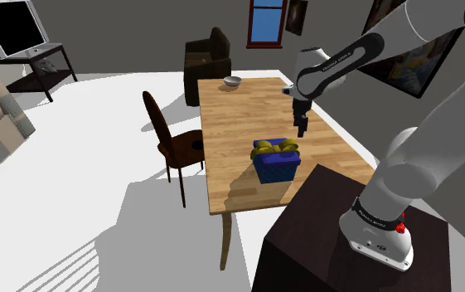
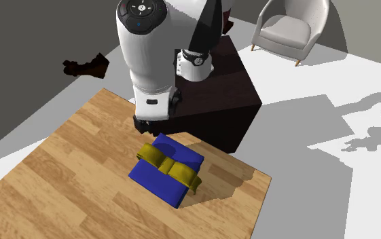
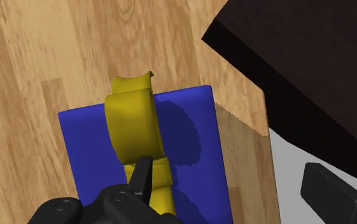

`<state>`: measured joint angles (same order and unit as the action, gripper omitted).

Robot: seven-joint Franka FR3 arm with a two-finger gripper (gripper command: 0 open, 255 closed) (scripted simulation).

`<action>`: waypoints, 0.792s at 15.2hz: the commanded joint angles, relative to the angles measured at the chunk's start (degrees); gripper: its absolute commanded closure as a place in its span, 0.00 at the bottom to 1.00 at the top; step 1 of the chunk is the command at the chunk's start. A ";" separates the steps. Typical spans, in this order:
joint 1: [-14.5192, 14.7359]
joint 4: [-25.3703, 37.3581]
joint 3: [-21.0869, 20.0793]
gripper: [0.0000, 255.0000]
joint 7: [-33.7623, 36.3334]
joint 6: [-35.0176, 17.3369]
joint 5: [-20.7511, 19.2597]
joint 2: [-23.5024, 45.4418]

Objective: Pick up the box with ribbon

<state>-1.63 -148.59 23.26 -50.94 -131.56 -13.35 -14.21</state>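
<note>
Shoulder view: blue box near table edge, stand just beside.

Your arm is built of rounded white shells, with dark grey bands at the joints. On the forearm a dark sleeve carries pale lettering, too small to read. A black ring with white print circles the lowest link, and beside it sits a small red dot. The white foot flange shows what may be bolt heads. In the second exterior view, a round cap bears a dark disc with tiny marks. The jaws are plain black, with round screw heads at their roots.
</note>
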 commanded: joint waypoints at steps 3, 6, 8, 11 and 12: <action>0.74 2.95 2.97 0.00 -8.26 -7.27 3.34 9.99; 0.61 6.26 3.67 0.00 -15.52 -11.87 8.30 18.24; -0.24 8.65 3.10 0.00 -20.07 -14.13 11.75 23.20; -0.89 8.56 2.24 0.00 -21.07 -16.44 13.37 25.60; -1.06 8.55 1.98 0.00 -21.43 -17.19 13.95 26.41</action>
<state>-2.45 -139.87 25.46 -71.79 -147.68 -0.05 11.28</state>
